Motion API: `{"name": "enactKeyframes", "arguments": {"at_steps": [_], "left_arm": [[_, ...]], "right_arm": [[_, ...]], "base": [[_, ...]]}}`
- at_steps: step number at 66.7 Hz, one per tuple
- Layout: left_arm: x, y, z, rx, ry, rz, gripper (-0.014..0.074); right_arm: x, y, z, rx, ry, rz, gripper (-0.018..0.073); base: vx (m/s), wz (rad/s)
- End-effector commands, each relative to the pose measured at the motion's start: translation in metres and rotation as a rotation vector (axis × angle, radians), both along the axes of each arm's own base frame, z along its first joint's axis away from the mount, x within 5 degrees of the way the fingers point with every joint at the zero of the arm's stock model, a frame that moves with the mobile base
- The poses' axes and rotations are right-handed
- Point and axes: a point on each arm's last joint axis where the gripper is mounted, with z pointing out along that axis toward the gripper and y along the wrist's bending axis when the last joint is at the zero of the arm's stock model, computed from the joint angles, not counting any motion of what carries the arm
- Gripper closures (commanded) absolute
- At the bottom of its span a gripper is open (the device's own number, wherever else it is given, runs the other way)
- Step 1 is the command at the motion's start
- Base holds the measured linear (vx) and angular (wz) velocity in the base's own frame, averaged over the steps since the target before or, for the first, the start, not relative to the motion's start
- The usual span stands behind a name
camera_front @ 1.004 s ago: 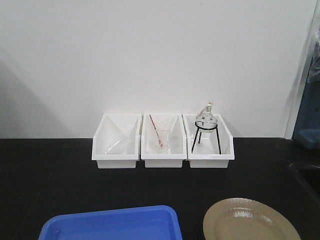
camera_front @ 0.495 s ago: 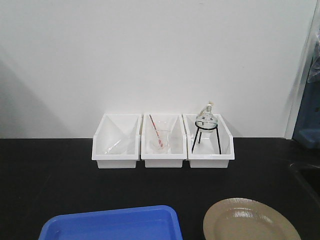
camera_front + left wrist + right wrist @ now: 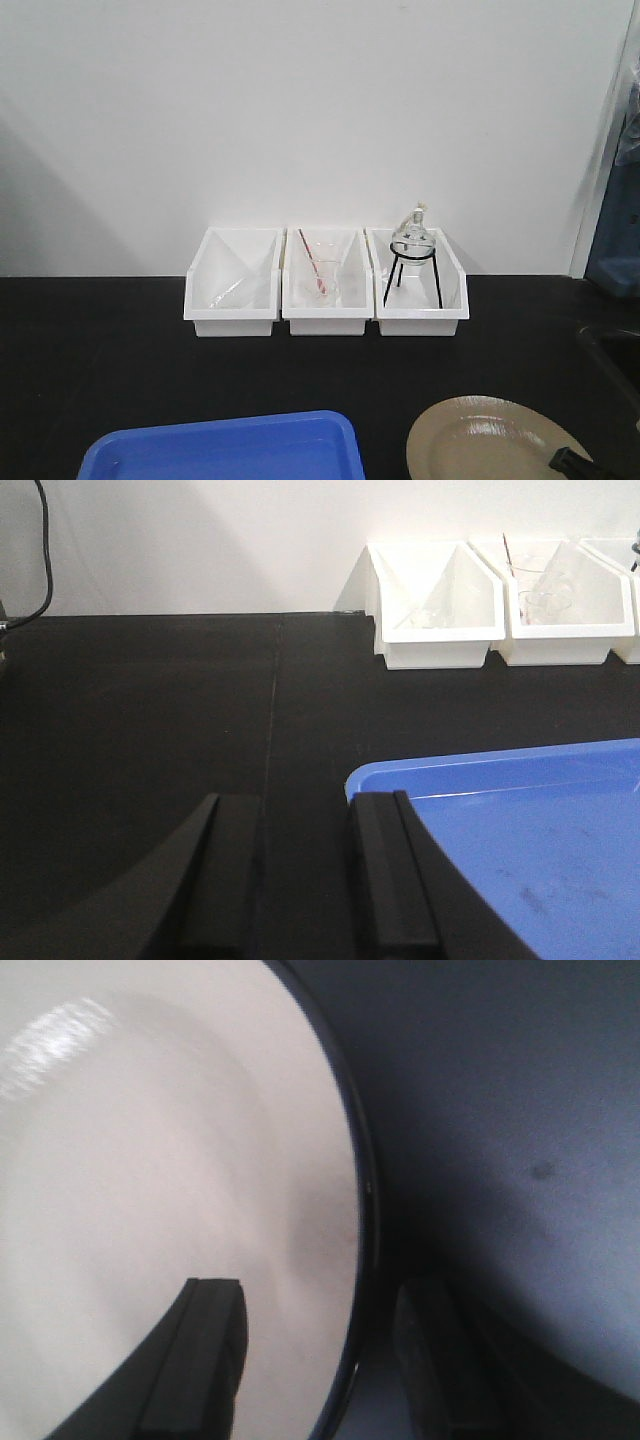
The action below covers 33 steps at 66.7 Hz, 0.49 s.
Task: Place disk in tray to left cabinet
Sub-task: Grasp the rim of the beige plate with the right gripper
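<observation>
The tan disk (image 3: 495, 442) with its thin black rim lies flat on the black counter at the front right. The blue tray (image 3: 225, 447) sits just left of it, with nothing in it. In the right wrist view the disk (image 3: 150, 1160) fills the left side. My right gripper (image 3: 320, 1355) is open, one finger over the disk's inside and the other outside, with the rim between them. One of its black fingertips (image 3: 566, 462) shows at the disk's near right edge. My left gripper (image 3: 305, 870) is open and holds nothing, held well above the counter, back from the tray. The cabinet is out of view.
Three white bins (image 3: 326, 282) stand in a row against the white wall. The middle bin holds a glass beaker with a red rod (image 3: 318, 270), and the right bin a round flask on a black tripod (image 3: 412, 250). A recessed edge (image 3: 612, 345) is at the counter's far right.
A black fingertip of my right gripper has come into the front view at the disk's near right edge. The disk, the tray and the bins have not moved.
</observation>
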Motion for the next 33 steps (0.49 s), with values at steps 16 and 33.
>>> {"name": "enactKeyframes", "arguments": {"at_steps": [16, 33], "left_arm": [[0.003, 0.0, 0.014, -0.01, -0.088, 0.003, 0.0237], [0.003, 0.0, 0.014, -0.01, -0.088, 0.003, 0.0237]], "right_arm": [[0.018, -0.004, 0.012, -0.01, -0.16, -0.043, 0.0143], [0.027, -0.005, 0.005, -0.004, -0.169, -0.065, 0.0166]], "base": [[0.0, 0.0], [0.0, 0.0]]}}
